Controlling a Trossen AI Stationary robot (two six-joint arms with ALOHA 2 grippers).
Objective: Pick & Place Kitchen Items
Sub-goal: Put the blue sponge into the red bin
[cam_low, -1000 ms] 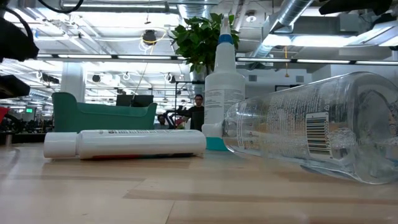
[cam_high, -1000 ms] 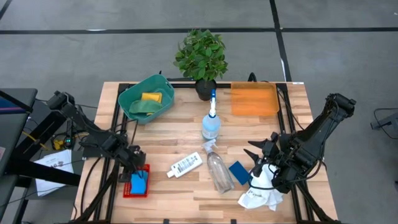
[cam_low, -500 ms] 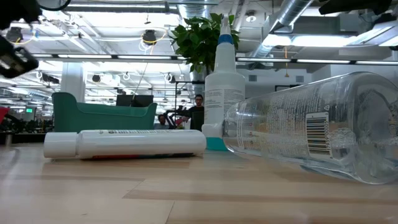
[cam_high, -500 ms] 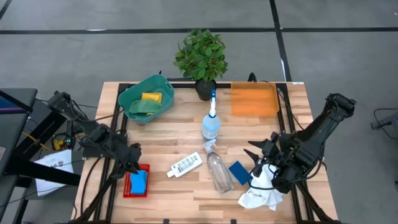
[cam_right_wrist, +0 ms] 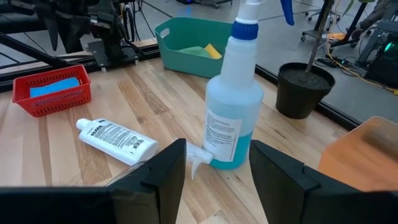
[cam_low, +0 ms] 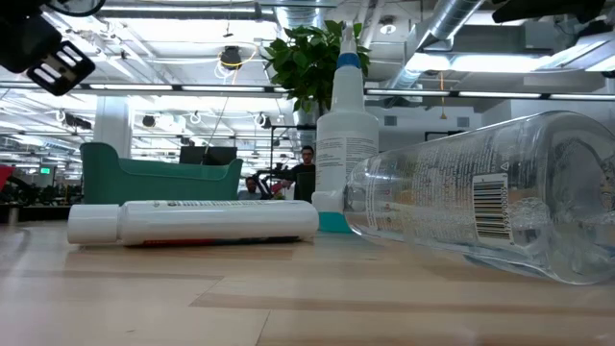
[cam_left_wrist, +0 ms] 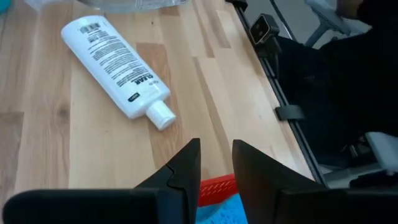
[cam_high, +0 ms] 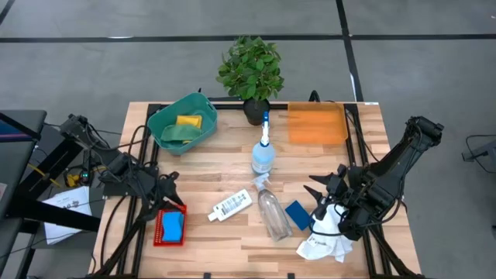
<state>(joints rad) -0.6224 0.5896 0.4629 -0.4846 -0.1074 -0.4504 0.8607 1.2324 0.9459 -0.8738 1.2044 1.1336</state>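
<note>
Left claw (cam_high: 172,191) hangs just above the red basket (cam_high: 159,230) at the counter's (cam_high: 201,256) left front; fingers slightly parted, holding nothing. Blue sponge (cam_high: 172,225) lies in that basket. Right claw (cam_high: 324,194) sits over the white cloth (cam_high: 325,242) at right front, open and empty. A second blue sponge (cam_high: 298,214) lies beside the cloth. White bottle (cam_high: 231,205) and one clear bottle (cam_high: 272,211) lie flat mid-counter. Spray bottle (cam_high: 263,152) stands upright behind them. Yellow sponge (cam_high: 188,121) and green sponge (cam_high: 177,134) rest in the teal bin (cam_high: 203,104).
</note>
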